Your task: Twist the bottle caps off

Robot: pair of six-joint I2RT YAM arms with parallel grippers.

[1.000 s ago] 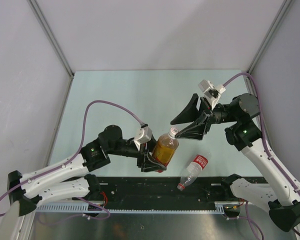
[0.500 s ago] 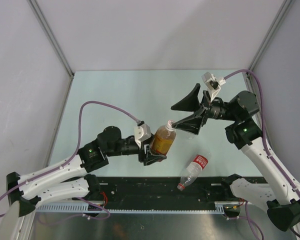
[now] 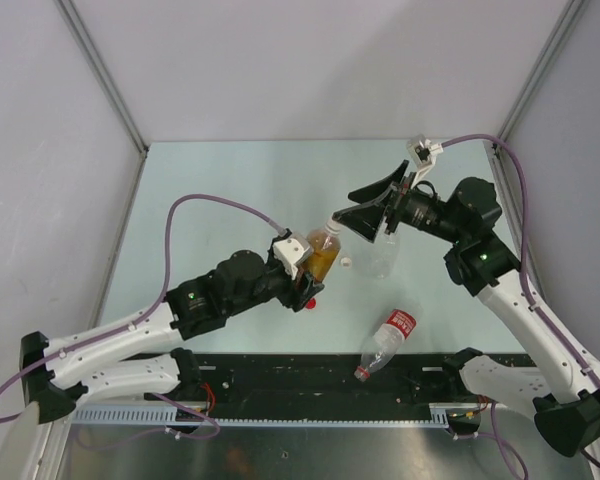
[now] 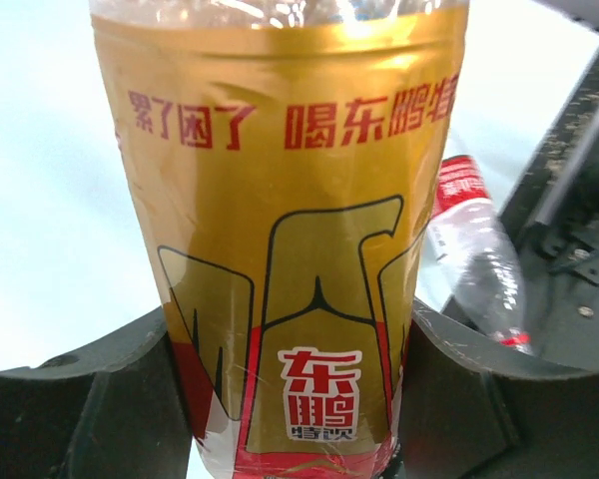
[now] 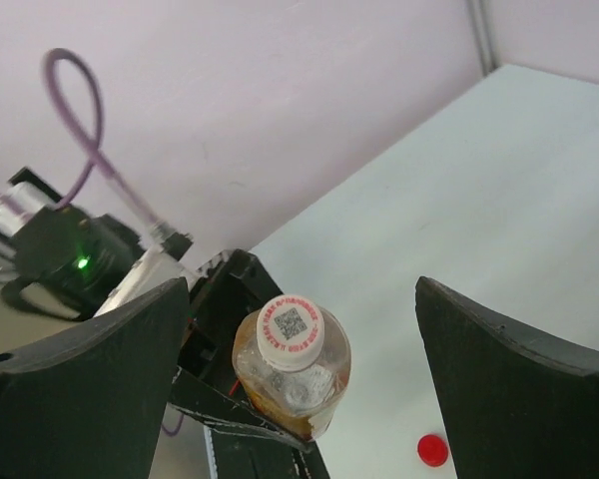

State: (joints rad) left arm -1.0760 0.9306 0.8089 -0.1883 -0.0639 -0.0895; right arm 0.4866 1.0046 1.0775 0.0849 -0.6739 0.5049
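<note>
We're clamping amber bottle (image 3: 322,257) by body in left gripper (image 3: 308,288), mid-table, presenting its white cap (image 5: 290,326) to right gripper (image 3: 365,210). Right jaws spread wide; we're lining them around cap for twisting. Red cap (image 3: 311,302) lying loose nearby.

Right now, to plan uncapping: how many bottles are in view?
3: amber bottle in the left gripper, faint clear bottle by the right gripper, red-labelled bottle lying near the front edge.
</note>
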